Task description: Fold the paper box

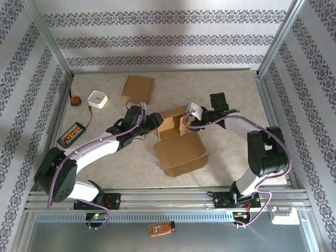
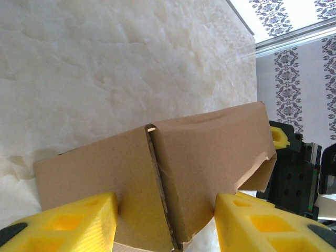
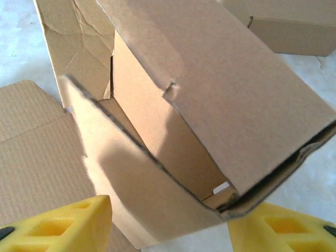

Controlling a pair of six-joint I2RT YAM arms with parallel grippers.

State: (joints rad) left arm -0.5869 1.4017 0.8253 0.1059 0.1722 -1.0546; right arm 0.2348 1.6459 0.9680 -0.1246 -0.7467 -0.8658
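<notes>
Lab test cell: aluminium frame [image 1: 168, 195], wallpapered panels [image 1: 157, 37].

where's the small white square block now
Top external view, far left: small white square block sits between an orange-black tape measure and a closed brown cardboard box.

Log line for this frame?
phase: mid-fold | left jaws: straddling paper box wall | right jaws: around its open end
</notes>
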